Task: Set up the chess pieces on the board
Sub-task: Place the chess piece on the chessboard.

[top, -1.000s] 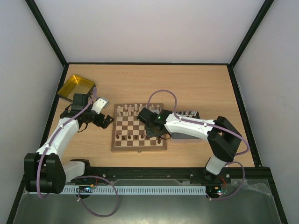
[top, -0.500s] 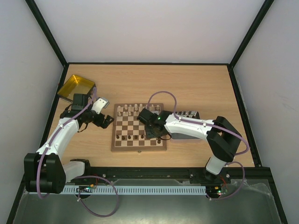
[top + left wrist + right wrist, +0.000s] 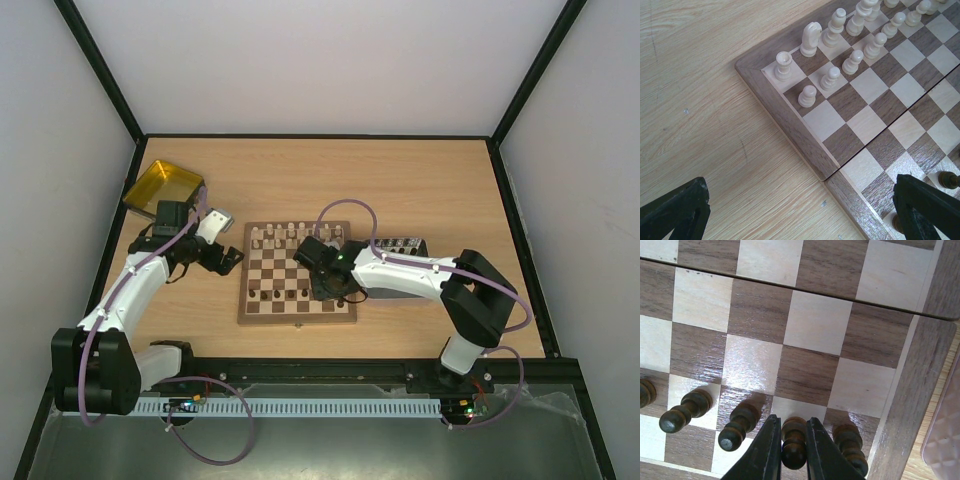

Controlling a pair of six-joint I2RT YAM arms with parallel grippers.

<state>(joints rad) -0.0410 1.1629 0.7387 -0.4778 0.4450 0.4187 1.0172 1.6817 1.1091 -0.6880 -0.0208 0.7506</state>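
Dark brown turned wooden pawn (image 3: 793,446), near right on your checkered square wooden board (image 3: 812,325), is pinched in your right gripper (image 3: 792,427); your left gripper (image 3: 800,182) hangs spread at the board's left edge.

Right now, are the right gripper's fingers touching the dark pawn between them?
Touching. The right wrist view shows the right gripper with its fingers pressed against both sides of the dark pawn, no gap on either side.
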